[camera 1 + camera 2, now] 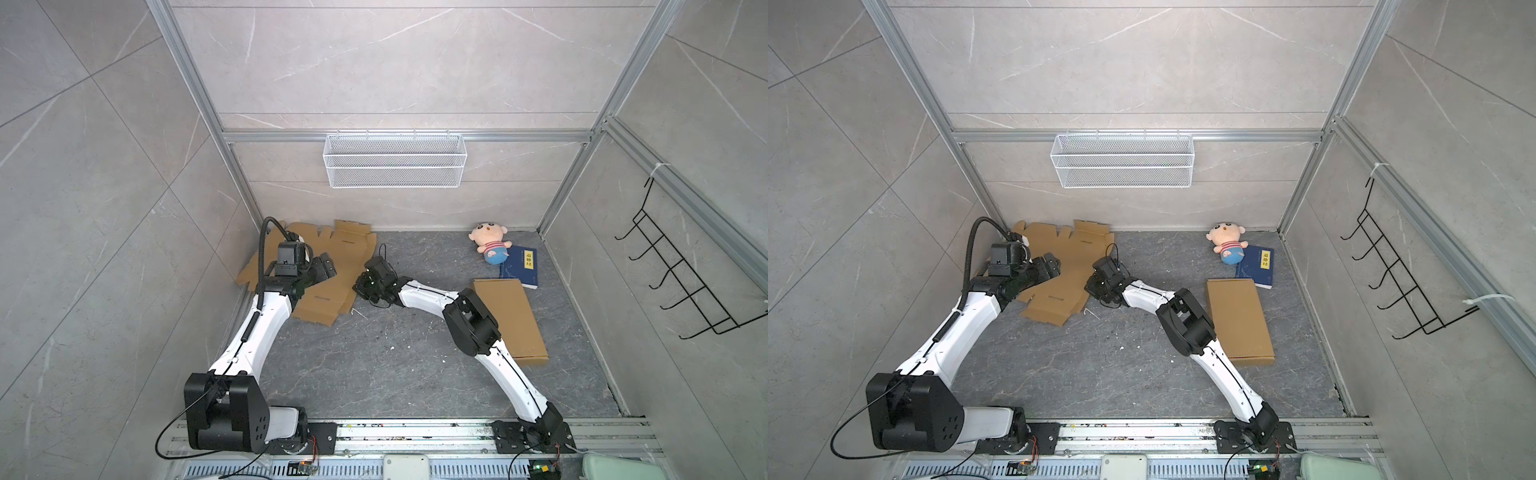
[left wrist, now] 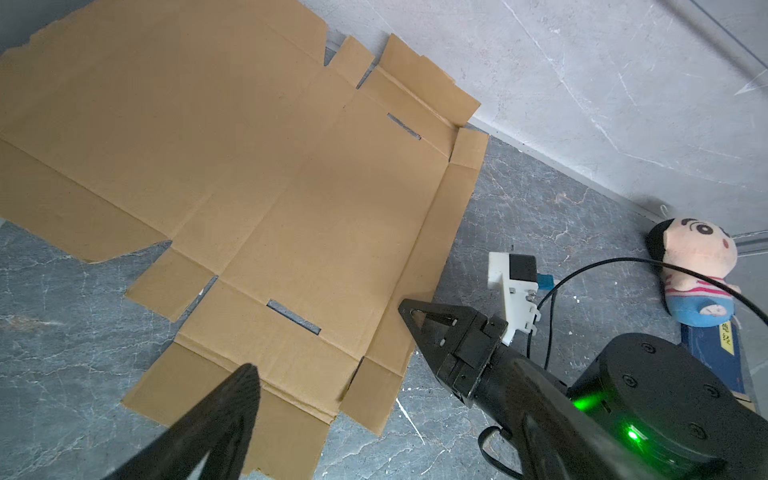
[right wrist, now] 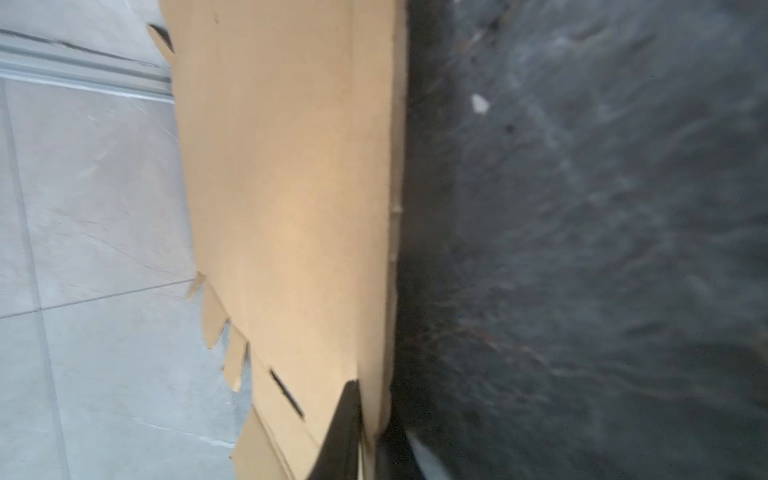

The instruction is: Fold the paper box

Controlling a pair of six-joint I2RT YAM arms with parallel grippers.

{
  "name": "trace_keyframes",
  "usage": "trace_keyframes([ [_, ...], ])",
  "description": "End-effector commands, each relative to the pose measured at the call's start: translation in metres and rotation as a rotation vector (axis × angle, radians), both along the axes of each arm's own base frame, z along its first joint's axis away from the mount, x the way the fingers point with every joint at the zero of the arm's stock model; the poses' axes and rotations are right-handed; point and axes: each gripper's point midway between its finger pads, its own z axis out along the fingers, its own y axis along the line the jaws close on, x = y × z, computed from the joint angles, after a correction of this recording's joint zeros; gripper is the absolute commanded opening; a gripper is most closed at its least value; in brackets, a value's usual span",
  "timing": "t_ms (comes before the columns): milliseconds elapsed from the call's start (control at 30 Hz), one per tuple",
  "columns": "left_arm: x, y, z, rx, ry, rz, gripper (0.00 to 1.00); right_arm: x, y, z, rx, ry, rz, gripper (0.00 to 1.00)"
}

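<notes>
Paper box: unfolded, lying flat in the far left corner of the bench. Far flaps at the back wall, left end reaching the left wall

Both top views: left pincer over the box's middle, jaws apart, nothing between them. Right pincer at the box's right edge, tips hidden under its own wrist, so the grip can't be read from up here

Left wrist view fills that gap: right pincer drawn to a single closed point on the long right flap of the box. It also gives the slots and creases that the top views blur. Of the left pincer both fingers show, one on each side at the bottom of the frame. They're well above the card, not touching it

Right wrist view, blurred: the box has its edge running in between the dark fingers, so the right pincer is clamped on that edge

Doll and book touching, far right corner. Top views only: folded carton near the right edge, partly under the right arm; wire basket on the back wall; hook rack on the right wall
</notes>
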Motion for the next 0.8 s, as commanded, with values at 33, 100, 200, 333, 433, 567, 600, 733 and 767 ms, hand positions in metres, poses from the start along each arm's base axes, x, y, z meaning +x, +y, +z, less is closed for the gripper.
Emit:
trace_keyframes([
  [33,-0.005,0.011,0.048,-0.157,-0.093,0.037,0.91,-0.012,0.003,0.026,0.016,-0.035,0.100,0.04],
  [100,-0.007,0.011,0.062,-0.208,-0.112,0.027,0.86,-0.022,-0.007,0.038,-0.010,-0.024,0.154,0.02],
  [200,-0.009,0.002,0.080,-0.217,-0.119,-0.043,0.83,-0.039,-0.040,0.057,-0.045,-0.004,0.241,0.01],
  [333,-0.016,-0.019,0.086,-0.224,-0.127,-0.150,0.84,-0.073,-0.103,0.077,-0.161,0.022,0.343,0.00],
  [433,-0.025,-0.035,0.082,-0.175,-0.124,-0.210,0.87,-0.105,-0.148,0.084,-0.236,0.045,0.417,0.00],
  [567,-0.041,-0.052,0.072,-0.070,-0.106,-0.280,0.94,-0.149,-0.212,0.089,-0.390,0.088,0.522,0.00],
  [600,-0.045,-0.052,0.068,-0.044,-0.104,-0.281,0.99,-0.158,-0.226,0.090,-0.443,0.091,0.549,0.00],
  [733,-0.057,-0.045,0.060,-0.006,-0.135,-0.253,1.00,-0.176,-0.286,0.089,-0.717,0.096,0.583,0.00],
  [767,-0.059,-0.047,0.056,-0.037,-0.148,-0.244,1.00,-0.174,-0.297,0.089,-0.778,0.084,0.571,0.00],
])
